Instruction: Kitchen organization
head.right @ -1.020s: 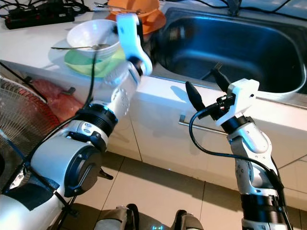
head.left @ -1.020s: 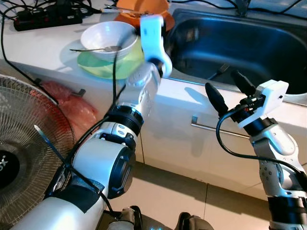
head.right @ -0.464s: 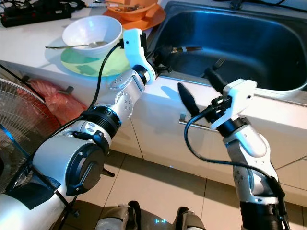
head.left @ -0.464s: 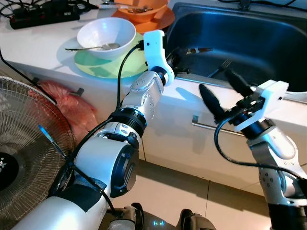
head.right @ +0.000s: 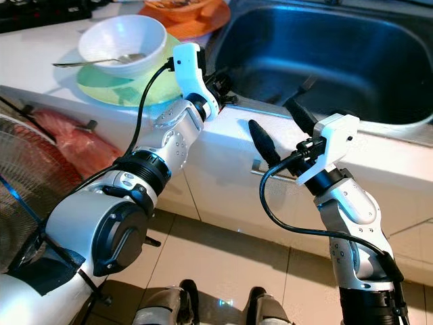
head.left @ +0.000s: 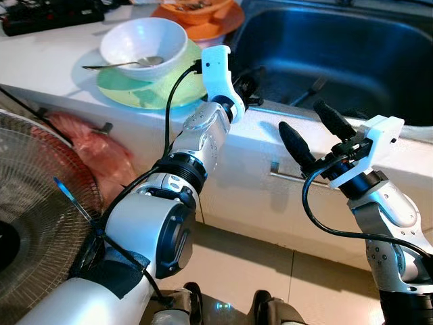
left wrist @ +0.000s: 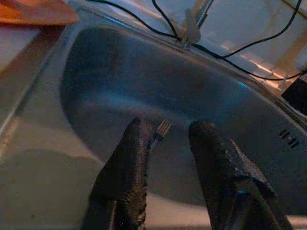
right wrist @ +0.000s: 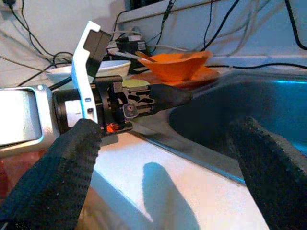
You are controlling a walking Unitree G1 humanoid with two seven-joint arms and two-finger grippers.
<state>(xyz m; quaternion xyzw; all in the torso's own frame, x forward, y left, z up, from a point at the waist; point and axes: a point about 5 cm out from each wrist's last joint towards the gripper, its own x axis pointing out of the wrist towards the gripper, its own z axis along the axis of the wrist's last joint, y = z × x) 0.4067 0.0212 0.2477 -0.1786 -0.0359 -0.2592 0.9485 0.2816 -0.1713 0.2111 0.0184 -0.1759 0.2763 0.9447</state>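
Left gripper sits at the near rim of the dark stainless steel sink, my silver left arm stretched up and forward across the white counter edge. From the left eye I cannot judge its finger gap; the white wrist camera block hides much of it. Beside it, away from the basin, a white bowl with a metal spoon rests on a pale green plate, and beyond that an orange bowl on an orange plate is cut off by the frame edge. Past the gripper, a metal fork lies in the basin, half blurred. My right gripper hovers before the counter front, forearm raised, fingers spread wide and empty, above a cabinet handle. A wire fan grille and a pink plastic bag sit low on my left.

The right eye shows the same layout.

Left wrist: two black fingers stand apart with nothing between them, pointing into the basin; the fork's tines peek just beyond one fingertip. Cables trail behind the sink.

Right wrist: wide-spread blurred fingers frame the left gripper's body, with the orange bowl behind.
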